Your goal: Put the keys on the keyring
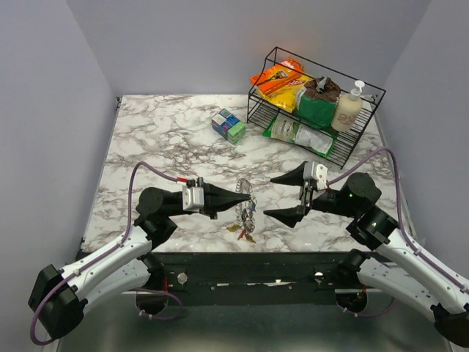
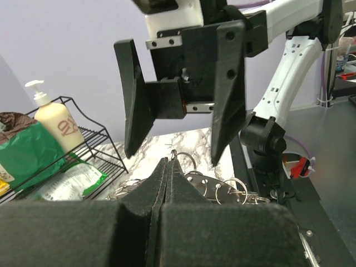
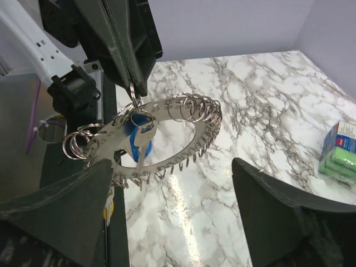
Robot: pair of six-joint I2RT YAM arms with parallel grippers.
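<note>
The left tool point(image 1: 248, 196) is closed tight, its two fingers pressed together on the upper edge of the keyring point(image 3: 167, 111), which we see lifted above the desk point(image 1: 161, 139) and tilted. The keyring hangs at the middle of the desk's near part, close to the near edge, with the keys point(image 1: 242, 229) bunched below it; we cannot tell whether the lowest ones touch the marble. In the right wrist view a blue key point(image 3: 135, 142) hangs inside the loop just beneath the pinch point, and small split rings point(image 3: 78, 146) cluster at the loop's left end. The right tool point(image 1: 270, 196) stands wide, holding nothing, one finger to the far side and one to the near side of the keyring; its tips are just beside the loop and apart from it. The two tools point at each other along one line across the desk. Bare marble stretches to the left and far side of the keyring. A small blue and green box point(image 1: 229, 125) sits well beyond it, and the wire rack point(image 1: 315, 103) fills the far right corner, well apart from both tools.
</note>
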